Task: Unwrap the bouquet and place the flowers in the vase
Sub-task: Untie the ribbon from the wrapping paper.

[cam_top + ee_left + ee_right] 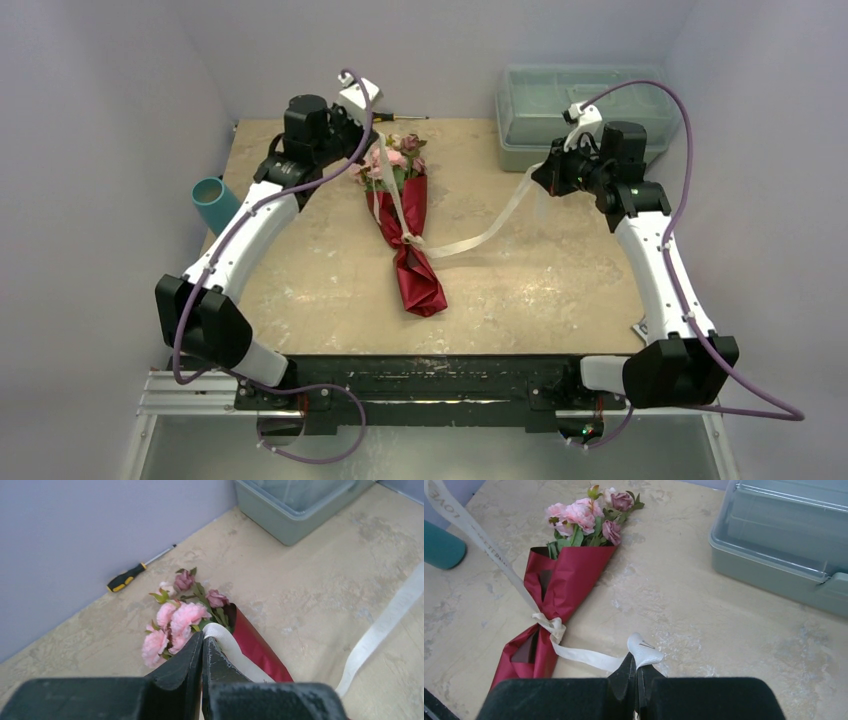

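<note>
A: Why does each arm hold one end of the cream fabric ribbon (480,232)?

B: Most likely to pull the knot (555,626) undone. The left gripper (202,646) has its jaws pressed together on one end, raised just over the blooms. The right gripper (636,664) is pinched on the other end, out toward the pale green translucent plastic toolbox (560,115). Both strands run back to the knot at the narrow waist of the cone, which is not yet loose.

A: And the bouquet itself?

B: The bouquet of pink roses in a dark red paper cone (405,225) lies flat in the middle of the beige stone-patterned table (560,290), heads toward the far wall. The flowers (175,622) are inside the wrap, so nothing is unwrapped yet.

A: Where is the vase?

B: The small teal-blue cylindrical vase (213,203) is at the table's left edge, well apart from the bouquet. Whether it is upright or tipped is hard to tell.

A: Any writing?

B: The strand going to the left gripper reads "LOVE" in the right wrist view, and the smaller print below it is too fine to read. No lettering shows on the toolbox or on the black-and-yellow-handled screwdriver (127,577) by the back wall.
</note>
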Action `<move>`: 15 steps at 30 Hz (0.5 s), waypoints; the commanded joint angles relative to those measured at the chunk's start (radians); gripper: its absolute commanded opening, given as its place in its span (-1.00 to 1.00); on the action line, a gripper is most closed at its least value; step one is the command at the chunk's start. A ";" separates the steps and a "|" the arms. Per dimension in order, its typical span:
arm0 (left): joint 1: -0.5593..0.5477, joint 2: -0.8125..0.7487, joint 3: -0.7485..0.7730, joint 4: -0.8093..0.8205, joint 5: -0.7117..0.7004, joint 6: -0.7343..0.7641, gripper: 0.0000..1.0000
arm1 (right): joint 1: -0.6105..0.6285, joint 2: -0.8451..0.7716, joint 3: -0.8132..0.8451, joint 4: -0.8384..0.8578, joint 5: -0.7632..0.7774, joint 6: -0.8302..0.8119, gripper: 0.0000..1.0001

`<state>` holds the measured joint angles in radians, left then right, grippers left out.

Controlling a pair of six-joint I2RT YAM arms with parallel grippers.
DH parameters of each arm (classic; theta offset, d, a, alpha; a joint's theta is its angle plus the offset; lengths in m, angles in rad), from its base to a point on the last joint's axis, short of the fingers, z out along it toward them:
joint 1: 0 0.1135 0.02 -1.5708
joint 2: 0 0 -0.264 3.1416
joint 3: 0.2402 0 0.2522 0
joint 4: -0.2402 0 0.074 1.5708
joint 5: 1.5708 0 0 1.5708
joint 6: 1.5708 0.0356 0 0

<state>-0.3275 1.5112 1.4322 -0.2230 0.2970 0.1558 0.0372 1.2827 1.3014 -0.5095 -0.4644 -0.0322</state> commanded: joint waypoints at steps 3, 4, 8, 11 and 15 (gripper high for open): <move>0.015 -0.039 0.109 0.119 -0.146 -0.051 -1.00 | -0.006 -0.023 0.012 0.007 0.010 -0.030 -1.00; 0.015 -0.037 0.117 0.126 -0.163 -0.053 -1.00 | -0.007 -0.024 0.011 0.004 0.014 -0.033 -1.00; 0.016 -0.024 0.148 0.135 -0.225 -0.054 -1.00 | -0.006 -0.028 0.004 -0.001 0.027 -0.045 -1.00; 0.016 -0.022 0.149 0.142 -0.247 -0.046 -1.00 | -0.006 -0.029 0.000 -0.006 0.041 -0.055 -1.00; 0.016 -0.011 0.150 0.127 -0.271 -0.034 -1.00 | -0.009 -0.033 0.003 -0.010 0.077 -0.067 -1.00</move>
<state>-0.3206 1.5108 1.5414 -0.1219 0.0776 0.1230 0.0368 1.2819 1.3010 -0.5194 -0.4343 -0.0692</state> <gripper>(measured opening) 0.003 0.005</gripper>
